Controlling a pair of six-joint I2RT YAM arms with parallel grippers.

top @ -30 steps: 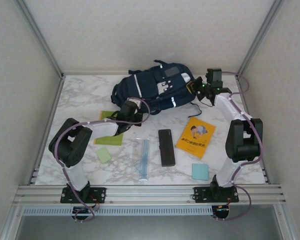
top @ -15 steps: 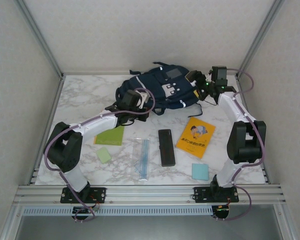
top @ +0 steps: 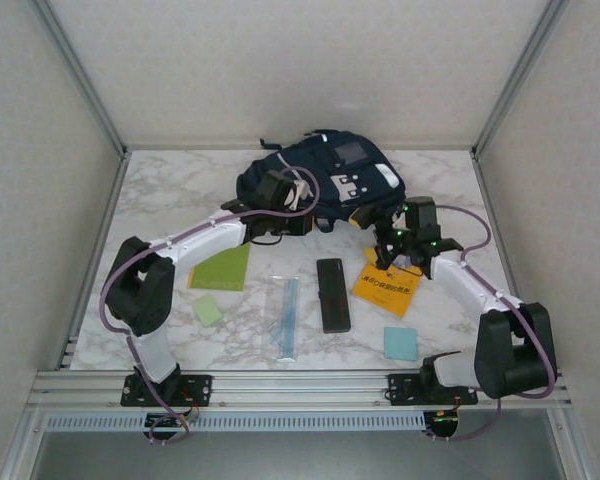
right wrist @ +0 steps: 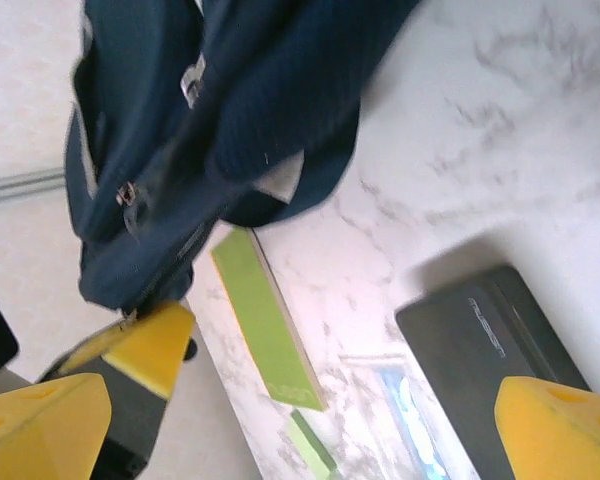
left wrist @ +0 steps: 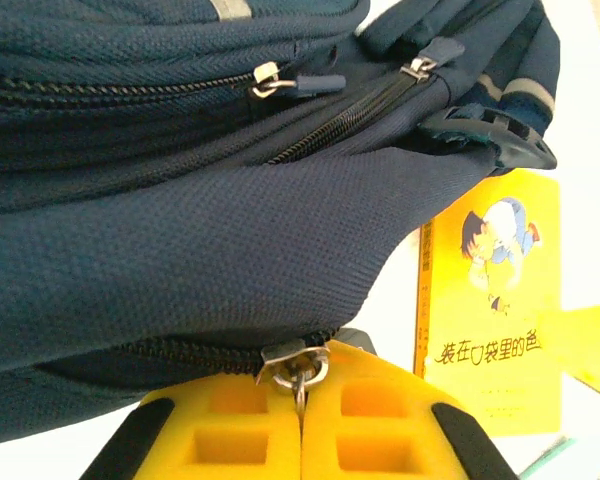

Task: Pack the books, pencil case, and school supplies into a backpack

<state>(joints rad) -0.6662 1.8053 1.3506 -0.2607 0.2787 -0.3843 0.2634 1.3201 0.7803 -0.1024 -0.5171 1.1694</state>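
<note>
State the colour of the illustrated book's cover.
The book is orange-yellow, clearest in the left wrist view.

A white marbled table [top: 170, 190] carries a navy backpack [top: 330, 175] at its far middle; nearer lie a green book [top: 223, 268], ruler [top: 285, 317], black pencil case [top: 331, 294] and yellow book [top: 390, 290]; a green pad [top: 208, 310] sits near-left; a blue pad [top: 401, 343] near-right.
</note>
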